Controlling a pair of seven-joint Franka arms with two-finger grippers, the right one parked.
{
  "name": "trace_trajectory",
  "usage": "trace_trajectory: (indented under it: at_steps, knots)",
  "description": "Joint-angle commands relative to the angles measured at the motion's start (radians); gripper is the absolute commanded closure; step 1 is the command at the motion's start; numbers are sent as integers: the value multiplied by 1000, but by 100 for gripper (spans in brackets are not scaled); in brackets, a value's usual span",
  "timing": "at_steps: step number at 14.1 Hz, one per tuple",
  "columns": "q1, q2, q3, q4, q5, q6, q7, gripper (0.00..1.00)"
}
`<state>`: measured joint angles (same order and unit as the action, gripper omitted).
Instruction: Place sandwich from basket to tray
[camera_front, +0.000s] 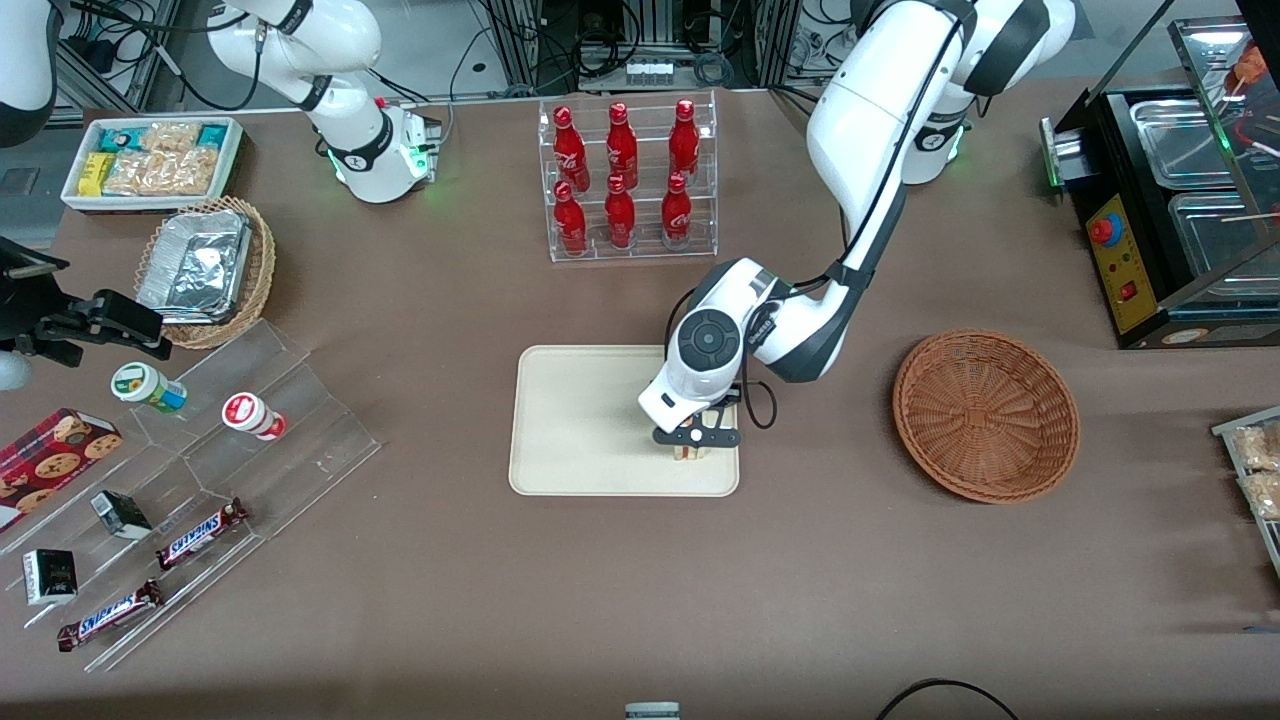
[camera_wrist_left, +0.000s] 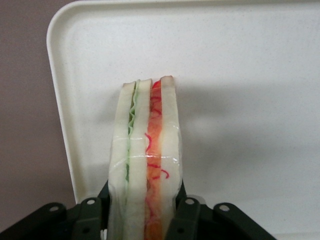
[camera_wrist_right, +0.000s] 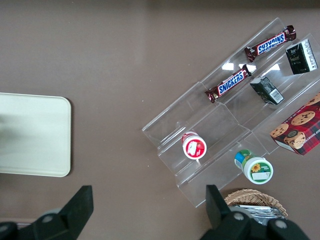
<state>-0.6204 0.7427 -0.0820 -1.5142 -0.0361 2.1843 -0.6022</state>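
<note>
My left gripper (camera_front: 692, 447) hangs low over the cream tray (camera_front: 570, 430), near the tray corner closest to the front camera and the working arm's end. Its fingers (camera_wrist_left: 187, 215) are shut on the sandwich (camera_wrist_left: 146, 160), a pale bread wedge with green and red-orange layers, held on edge between the black pads over the tray (camera_wrist_left: 240, 75). From the front only a sliver of the sandwich (camera_front: 690, 453) shows under the gripper. The reddish-brown wicker basket (camera_front: 986, 414) stands empty on the table toward the working arm's end.
A clear rack of red bottles (camera_front: 626, 180) stands farther from the front camera than the tray. A stepped acrylic shelf (camera_front: 200, 480) with snacks, a tan basket with a foil container (camera_front: 205, 270) and a white bin of packets (camera_front: 150, 160) lie toward the parked arm's end. A black appliance (camera_front: 1170, 210) stands past the basket.
</note>
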Motion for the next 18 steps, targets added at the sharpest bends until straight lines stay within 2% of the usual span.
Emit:
trace_trajectory:
  at_steps: [1, 2, 4, 8, 11, 14, 18]
  knots:
    - [-6, 1, 10, 31, 18, -9, -19, 9]
    - [4, -17, 13, 31, 15, -18, -22, 0]
    - [8, -84, 18, 29, 10, -90, -27, 0]
    - [94, -259, 19, 19, 16, -309, -24, 0]
    - [189, -362, 25, 8, 21, -392, -8, 0]
    - [287, -463, 24, -30, 22, -426, -7, 0]
    - [364, -557, 25, -112, 54, -429, 51, 0]
